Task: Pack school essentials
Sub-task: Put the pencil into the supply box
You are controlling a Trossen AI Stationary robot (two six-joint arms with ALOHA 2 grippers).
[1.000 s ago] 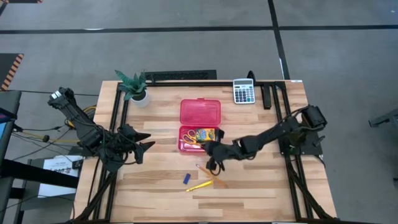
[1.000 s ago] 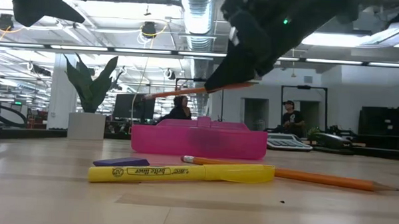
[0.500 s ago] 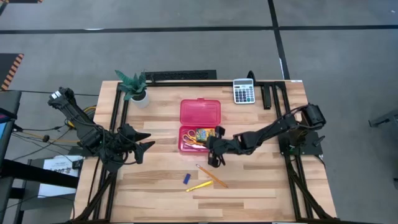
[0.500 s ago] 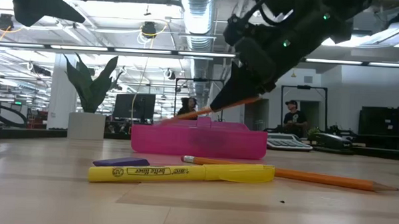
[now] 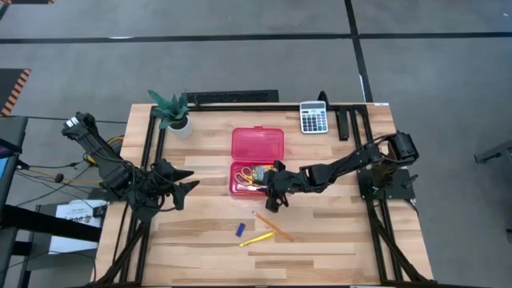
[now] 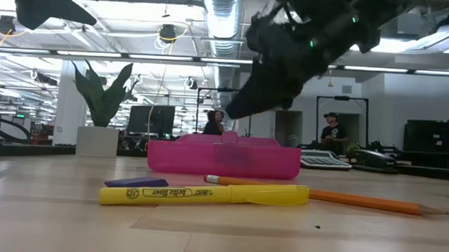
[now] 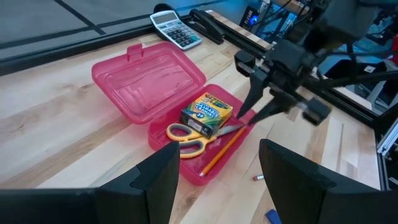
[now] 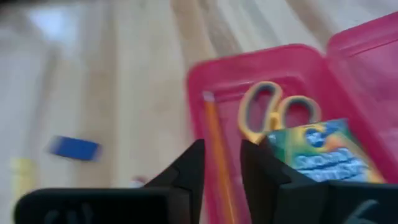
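The open pink pencil box (image 5: pixel 257 162) holds yellow-handled scissors (image 7: pixel 186 138), the crayon box (image 7: pixel 207 112) and one orange pencil (image 7: pixel 221 149) lying flat along its near side. My right gripper (image 7: pixel 261 115) hovers open just over the box's near right corner, above that pencil's end. On the table nearer me lie the second orange pencil (image 5: pixel 273 226), the yellow pen-like stick (image 5: pixel 256 239) and the blue eraser (image 5: pixel 240 230). My left gripper (image 5: pixel 190 181) waits open at the table's left side.
A grey calculator (image 5: pixel 314 117) sits at the far edge and a small potted plant (image 5: pixel 173 112) at the far left corner. Black frame rails run along the left, right and far sides. People stand in the room behind the table in the low view.
My right gripper moved a little toward the far edge, over the box's near right corner, with an orange pencil slanting below its fingers. The pencil has left the fingers and now lies in the box beside the scissors.
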